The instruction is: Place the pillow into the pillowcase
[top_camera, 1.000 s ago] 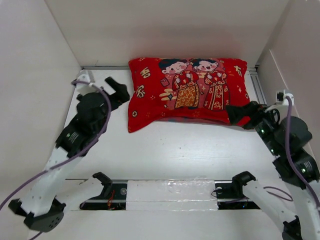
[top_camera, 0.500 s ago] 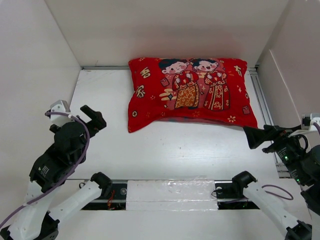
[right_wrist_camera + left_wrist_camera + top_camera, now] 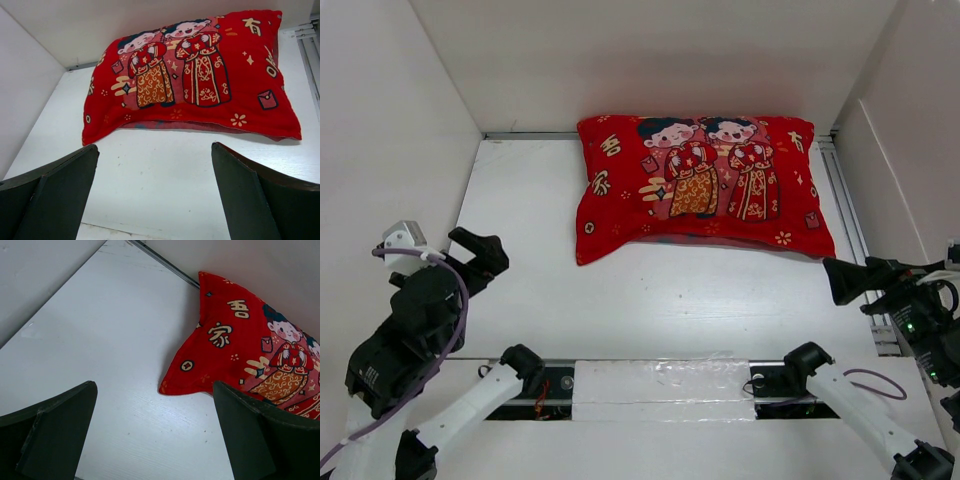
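Currently: both grippers apart and empty, pillowcase at the far side of the table.

We observe the pillowcase (image 3: 700, 185), red with two cartoon figures and gold characters facing up, lying plump and rounded on the table (image 3: 650, 300), its far long edge close to the back wall (image 3: 650, 60). We find the left gripper (image 3: 480, 250) near the left wall with its jaws spread wide and holding nothing, well apart from the left end of the pillowcase. We find the right gripper (image 3: 835, 280) near the right wall, likewise spread wide and holding nothing, apart from the near right corner of the pillowcase. In both wrist views the white table surface shows between the fingers, with the pillowcase beyond them.
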Controlling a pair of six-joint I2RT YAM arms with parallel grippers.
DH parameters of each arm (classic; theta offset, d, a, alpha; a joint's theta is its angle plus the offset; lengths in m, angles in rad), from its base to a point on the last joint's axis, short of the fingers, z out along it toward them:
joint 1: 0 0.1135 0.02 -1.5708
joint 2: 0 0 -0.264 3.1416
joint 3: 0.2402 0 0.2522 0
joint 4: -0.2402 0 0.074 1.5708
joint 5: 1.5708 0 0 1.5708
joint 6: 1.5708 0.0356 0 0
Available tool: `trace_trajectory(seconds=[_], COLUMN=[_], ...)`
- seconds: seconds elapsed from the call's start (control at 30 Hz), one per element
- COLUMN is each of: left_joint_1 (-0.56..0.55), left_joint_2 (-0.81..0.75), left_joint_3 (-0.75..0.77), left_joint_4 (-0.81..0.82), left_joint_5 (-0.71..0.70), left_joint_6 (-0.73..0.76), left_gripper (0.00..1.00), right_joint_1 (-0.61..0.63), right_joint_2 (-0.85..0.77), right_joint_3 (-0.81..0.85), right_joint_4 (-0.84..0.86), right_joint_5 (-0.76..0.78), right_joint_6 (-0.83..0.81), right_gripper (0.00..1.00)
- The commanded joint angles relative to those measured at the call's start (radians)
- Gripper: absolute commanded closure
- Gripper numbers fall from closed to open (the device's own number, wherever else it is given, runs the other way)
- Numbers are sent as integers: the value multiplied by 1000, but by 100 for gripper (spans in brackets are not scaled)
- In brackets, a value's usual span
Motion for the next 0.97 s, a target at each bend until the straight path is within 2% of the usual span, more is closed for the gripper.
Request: trace_trajectory(seconds=[0.0, 0.27, 0.93], left_joint_1=[3, 3, 3], left_joint_2=[-13, -2, -2], left_joint_3=[37, 80, 71], left_joint_4=[-20, -51, -42], left_joint_5=[-28, -37, -46], left_joint_6=[-43, -43, -25], left_gripper=[0, 0, 0], right_joint_1=[17, 17, 17], right_joint_2=[-9, -19, -8], right_joint_3=[45, 65, 75], right_joint_4=[-17, -46, -55], right_joint_5=[44, 53, 73], right_joint_6=[-12, -12, -3], right_gripper=[0, 0, 0])
